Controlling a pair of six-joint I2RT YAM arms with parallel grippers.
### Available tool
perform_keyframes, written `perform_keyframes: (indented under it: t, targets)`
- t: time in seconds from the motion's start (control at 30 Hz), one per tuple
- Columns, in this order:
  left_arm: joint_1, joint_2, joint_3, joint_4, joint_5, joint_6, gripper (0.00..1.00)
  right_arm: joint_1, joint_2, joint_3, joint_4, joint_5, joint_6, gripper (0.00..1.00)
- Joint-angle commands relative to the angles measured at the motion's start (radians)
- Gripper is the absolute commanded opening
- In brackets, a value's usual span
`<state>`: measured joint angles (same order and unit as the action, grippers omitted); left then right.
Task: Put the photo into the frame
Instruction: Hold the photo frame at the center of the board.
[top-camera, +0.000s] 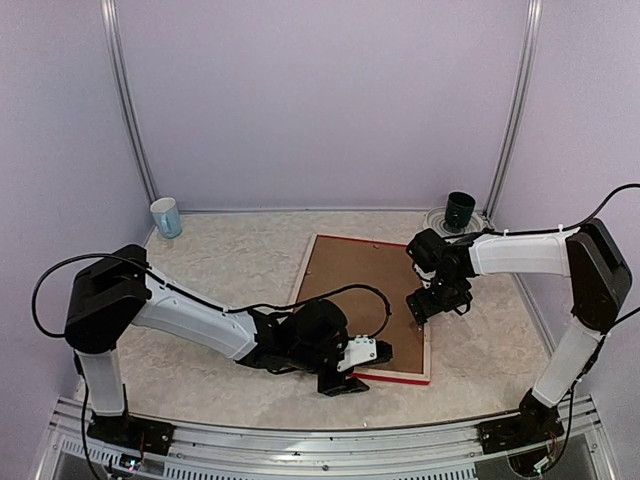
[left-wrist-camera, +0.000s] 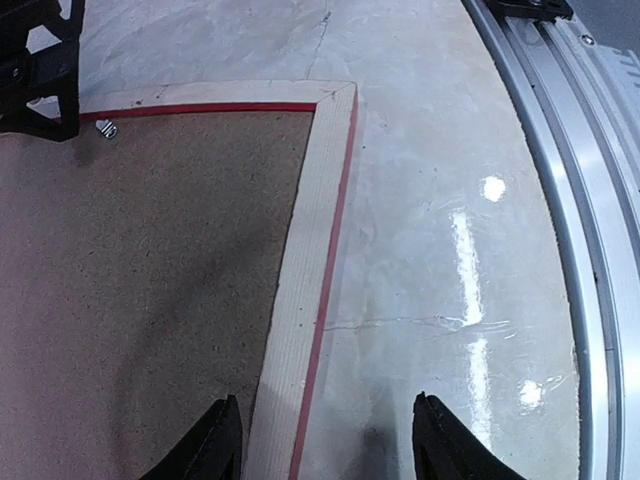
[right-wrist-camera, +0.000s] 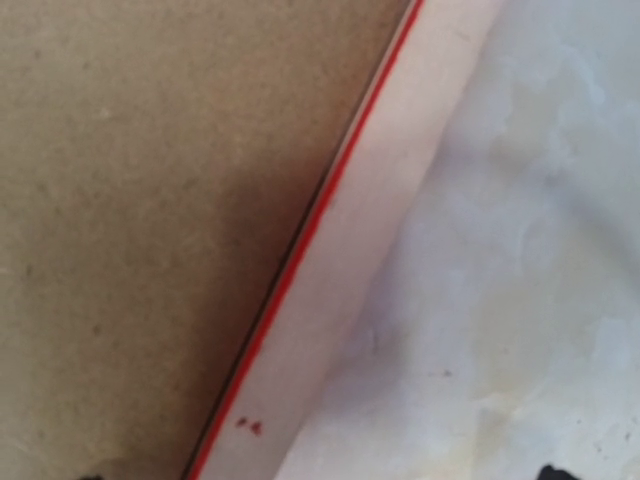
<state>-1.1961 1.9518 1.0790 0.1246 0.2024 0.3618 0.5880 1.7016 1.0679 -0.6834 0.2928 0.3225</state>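
My left gripper (left-wrist-camera: 325, 410) spread astride the frame (left-wrist-camera: 300, 300) rail; right gripper (top-camera: 438, 302) wide over another rail, both empty.

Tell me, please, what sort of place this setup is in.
Probably a robot lab test cell: plain lilac walls and aluminium posts enclose a marble-look table, with a metal rail at its near edge and few props: a frame, two mugs.

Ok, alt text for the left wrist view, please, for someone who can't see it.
The frame lies back-up on the pale table, one corner in view, its pale wood rail edged red around a brown backing board. The left tool, open, straddles that rail at the picture's bottom edge.
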Motion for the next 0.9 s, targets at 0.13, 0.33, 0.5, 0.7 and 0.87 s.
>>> perform_keyframes:
  t: [0.13, 0.33, 0.5, 0.7, 0.87]
  targets:
    - [0.009, 0.047, 0.021, 0.028, -0.065, 0.016, 0.55, -0.008, -0.003, 0.005, -0.005, -0.001, -0.009, 0.94]
    - [0.016, 0.062, 0.030, 0.024, -0.076, 0.002, 0.48, -0.008, 0.013, 0.024, -0.018, -0.002, -0.009, 0.94]
    - [0.022, 0.078, 0.042, 0.024, -0.082, -0.018, 0.39, -0.008, 0.019, 0.034, -0.058, 0.028, -0.010, 0.94]
    - [0.026, 0.093, 0.050, 0.023, -0.076, -0.029, 0.34, -0.008, 0.055, 0.038, -0.057, 0.050, -0.007, 0.94]
    - [0.026, 0.093, 0.049, 0.023, -0.072, -0.033, 0.29, -0.008, 0.085, 0.046, -0.036, 0.061, 0.008, 0.94]
